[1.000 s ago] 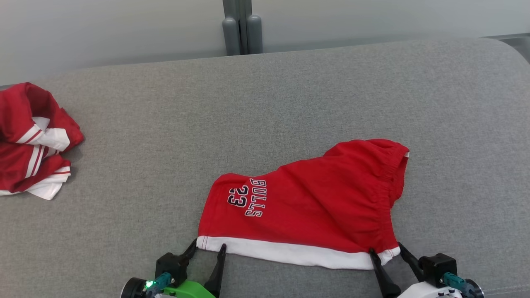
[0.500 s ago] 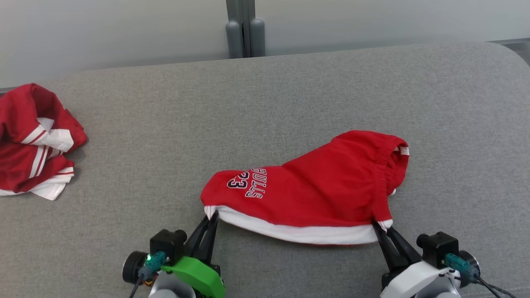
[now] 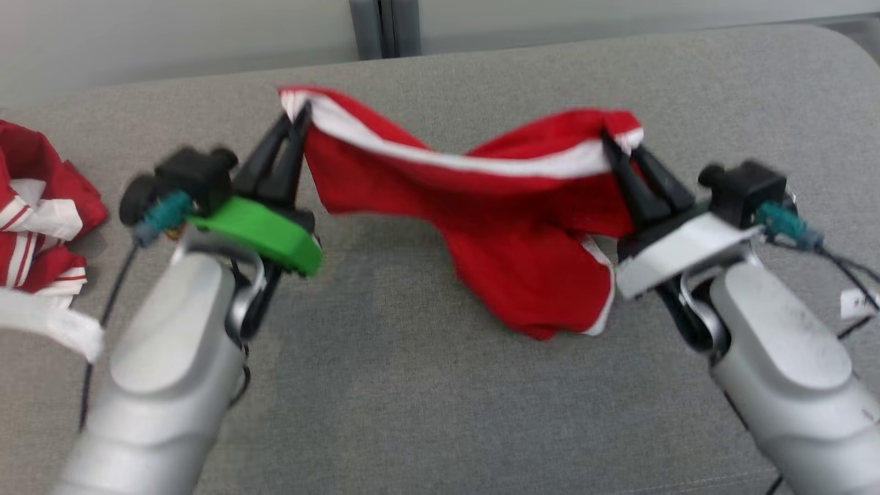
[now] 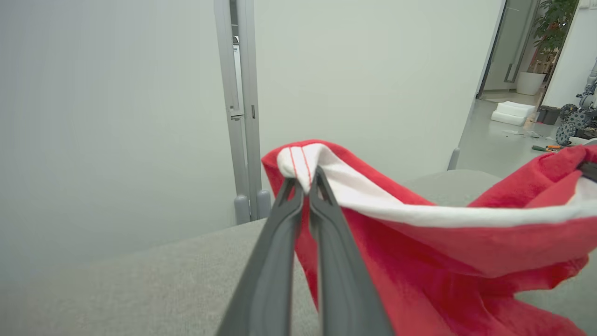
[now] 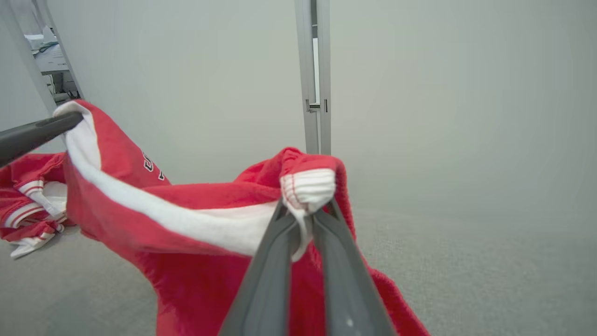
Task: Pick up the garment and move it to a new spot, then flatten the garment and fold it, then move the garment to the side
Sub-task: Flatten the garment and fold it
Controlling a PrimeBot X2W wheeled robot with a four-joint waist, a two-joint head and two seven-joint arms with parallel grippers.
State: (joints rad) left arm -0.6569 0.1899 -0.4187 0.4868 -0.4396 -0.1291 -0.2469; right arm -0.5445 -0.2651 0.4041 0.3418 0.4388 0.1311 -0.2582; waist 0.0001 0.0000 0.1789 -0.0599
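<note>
The garment (image 3: pixel 509 227) is a pair of red shorts with a white hem band. It hangs in the air above the grey cushion, held between both grippers, its body sagging toward the cushion. My left gripper (image 3: pixel 297 117) is shut on the white hem's left corner; the left wrist view has that gripper (image 4: pixel 305 179) pinching the garment (image 4: pixel 419 242) at the corner. My right gripper (image 3: pixel 619 141) is shut on the hem's right corner. In the right wrist view that gripper (image 5: pixel 305 210) clamps the bunched white band of the garment (image 5: pixel 186 252).
A second red and white garment (image 3: pixel 34 220) lies crumpled at the cushion's left edge. The grey cushion (image 3: pixel 412 385) stretches wide beneath. A pale wall with a grey post (image 3: pixel 381 27) stands behind. An open floor with clutter (image 4: pixel 536 126) lies far right in the left wrist view.
Both grippers closed on the hem corners and lifted the garment off the cushion, carrying it up and away. The hem band now sags between them.
</note>
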